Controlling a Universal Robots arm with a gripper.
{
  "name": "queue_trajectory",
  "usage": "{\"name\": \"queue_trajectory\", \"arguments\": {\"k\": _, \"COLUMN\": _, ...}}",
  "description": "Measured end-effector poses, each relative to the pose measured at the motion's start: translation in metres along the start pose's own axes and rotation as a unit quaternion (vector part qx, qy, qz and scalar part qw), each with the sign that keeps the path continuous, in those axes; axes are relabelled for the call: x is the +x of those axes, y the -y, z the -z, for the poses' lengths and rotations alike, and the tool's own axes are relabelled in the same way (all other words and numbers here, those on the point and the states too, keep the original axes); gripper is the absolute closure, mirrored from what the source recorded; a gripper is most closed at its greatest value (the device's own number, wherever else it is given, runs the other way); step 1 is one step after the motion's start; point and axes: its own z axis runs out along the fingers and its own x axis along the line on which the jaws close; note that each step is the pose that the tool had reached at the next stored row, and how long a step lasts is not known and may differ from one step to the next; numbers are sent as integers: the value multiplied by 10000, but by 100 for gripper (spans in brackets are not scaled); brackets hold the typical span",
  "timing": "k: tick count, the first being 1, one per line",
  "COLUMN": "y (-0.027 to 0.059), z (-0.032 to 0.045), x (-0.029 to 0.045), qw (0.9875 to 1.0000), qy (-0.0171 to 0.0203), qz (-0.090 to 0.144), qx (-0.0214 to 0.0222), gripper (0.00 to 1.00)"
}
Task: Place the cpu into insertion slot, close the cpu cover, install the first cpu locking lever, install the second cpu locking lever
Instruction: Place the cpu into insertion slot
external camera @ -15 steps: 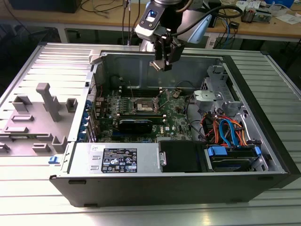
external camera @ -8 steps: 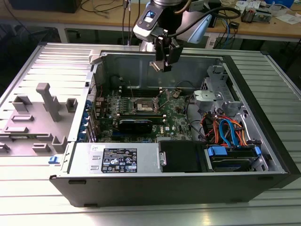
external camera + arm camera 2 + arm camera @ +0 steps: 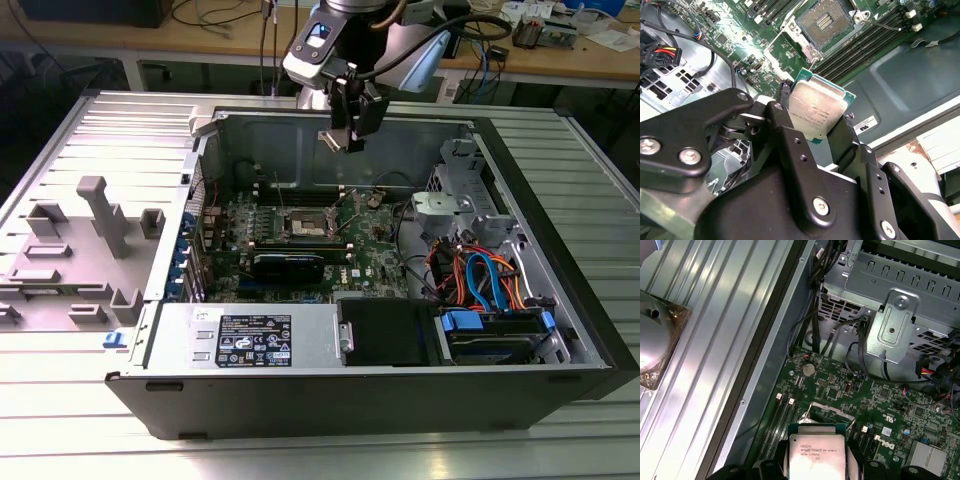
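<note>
gripper (image 3: 347,138) clenched on cpu (image 3: 815,112) by opposite edges | cpu square, silver-grey lid toward wrist cameras, green rim | held upper-centre of exterior view, well above uncovered insertion slot (image 3: 305,222)

In the second wrist view the gripper (image 3: 816,116) clamps the cpu (image 3: 815,109) by two opposite edges between its black fingers (image 3: 786,125), silver-grey top facing the camera and green edge showing. Past the chip lies the green motherboard (image 3: 740,45), well apart from it. The insertion slot (image 3: 826,21) on it is uncovered, its dark contact field bare inside a silver rim. Long black memory slots (image 3: 865,42) run just beside the socket, and red, yellow and black wires (image 3: 665,52) sit off the board's edge
</note>
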Motion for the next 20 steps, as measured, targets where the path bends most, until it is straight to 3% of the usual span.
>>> {"name": "queue_trajectory", "arguments": {"k": 2, "y": 9, "z": -2, "x": 3, "qw": 10000, "qy": -1, "qz": -25, "qx": 3, "gripper": 46}}
{"name": "queue_trajectory", "arguments": {"k": 4, "y": 12, "z": -10, "x": 4, "qw": 10000, "qy": -12, "qz": -54, "qx": 35, "gripper": 46}}
{"name": "queue_trajectory", "arguments": {"k": 9, "y": 17, "z": -71, "x": 2, "qw": 9992, "qy": -8, "qz": -399, "qx": 84, "gripper": 46}}
{"name": "queue_trajectory", "arguments": {"k": 17, "y": 17, "z": -80, "x": 2, "qw": 9990, "qy": 2, "qz": -426, "qx": 108, "gripper": 46}}
{"name": "queue_trajectory", "arguments": {"k": 20, "y": 19, "z": -94, "x": 2, "qw": 9983, "qy": 9, "qz": -564, "qx": 137, "gripper": 46}}
